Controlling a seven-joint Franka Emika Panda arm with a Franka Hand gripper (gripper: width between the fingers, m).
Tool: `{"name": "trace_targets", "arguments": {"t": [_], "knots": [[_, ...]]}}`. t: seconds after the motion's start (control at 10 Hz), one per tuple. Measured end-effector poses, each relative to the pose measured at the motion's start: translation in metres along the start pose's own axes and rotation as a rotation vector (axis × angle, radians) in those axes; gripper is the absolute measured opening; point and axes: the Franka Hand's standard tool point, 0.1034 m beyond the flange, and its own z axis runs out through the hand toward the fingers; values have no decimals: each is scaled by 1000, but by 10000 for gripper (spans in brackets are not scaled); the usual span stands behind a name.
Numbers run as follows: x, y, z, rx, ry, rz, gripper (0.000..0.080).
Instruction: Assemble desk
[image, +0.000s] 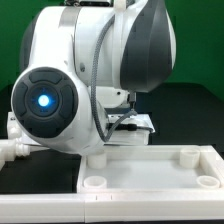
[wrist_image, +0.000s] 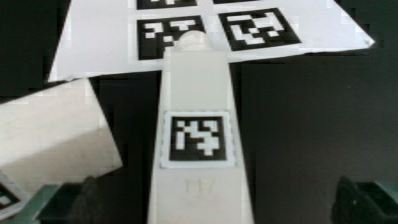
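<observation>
While the claw (wrist_image: 206, 204) hangs wide open above the black counter (wrist_image: 302, 115), it has hold of nothing. In the wrist view its two dark fingertips (wrist_image: 54, 206) stand one on each side of a leg (wrist_image: 196, 110), both clear of it. This leg is a white square post lying flat and lengthwise between the jaws, with a black-and-white tag (wrist_image: 196, 139) facing up on it. Its far end shows against the near edge of the marker board (wrist_image: 107, 45); whether it rests on the board I cannot tell. Just beside the leg lies a tilted white part (wrist_image: 50, 135); I cannot tell which part it is.

In the exterior view the arm (image: 95, 70) fills most of the picture and hides the claw. The top (image: 150, 172) lies flat on the counter in front of the arm, rim up, with round holes (image: 93, 183) at its corners, and nothing stands in them.
</observation>
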Motion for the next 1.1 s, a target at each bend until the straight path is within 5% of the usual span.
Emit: {"name": "trace_targets", "arguments": {"t": [0.4, 0.5, 0.6, 0.7, 0.8, 1.1], "knots": [[3, 2, 9, 3, -25, 13, 622], [3, 2, 9, 3, -25, 13, 443], [3, 2, 9, 2, -25, 13, 443], [2, 1, 8, 2, -27, 12, 281], [-4, -1, 3, 1, -30, 8, 282], [-55, -25, -25, -17, -67, 40, 282]]}}
